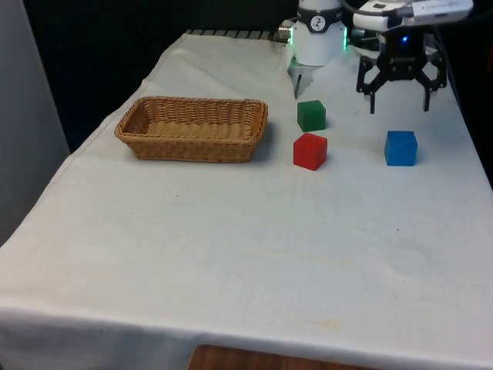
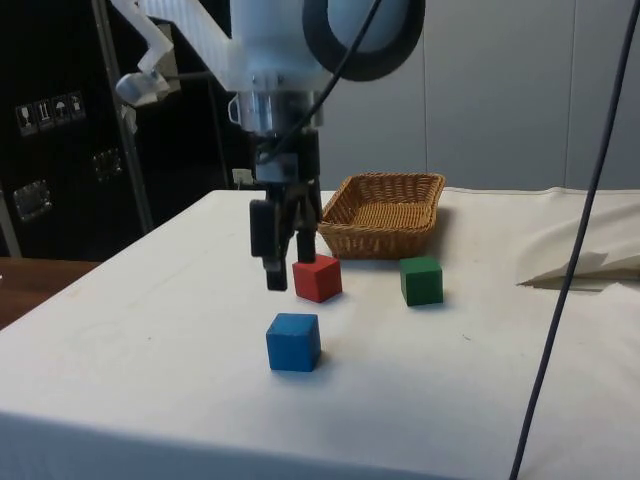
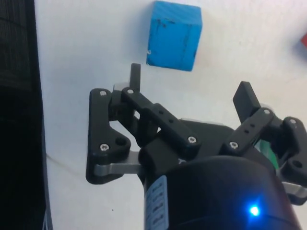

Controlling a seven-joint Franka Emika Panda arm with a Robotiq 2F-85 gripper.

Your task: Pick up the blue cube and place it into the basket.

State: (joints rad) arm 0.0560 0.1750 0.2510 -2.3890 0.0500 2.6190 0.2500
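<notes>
Approach step — the black two-finger claw (image 1: pixel 400 99) is hanging above the white-clothed desk (image 1: pixel 231 231), fingers spread wide, holding and touching nothing. The small blue solid cube (image 1: pixel 400 148) is sitting on the cloth just beyond the fingertips, well apart from the woven wicker basket (image 1: pixel 192 128). Judgement: centring over the cube and squaring the fingers to its flat faces before descending looks wise — red cube (image 1: pixel 310 150) and green cube (image 1: pixel 311 116) are lying between cube and basket.
</notes>
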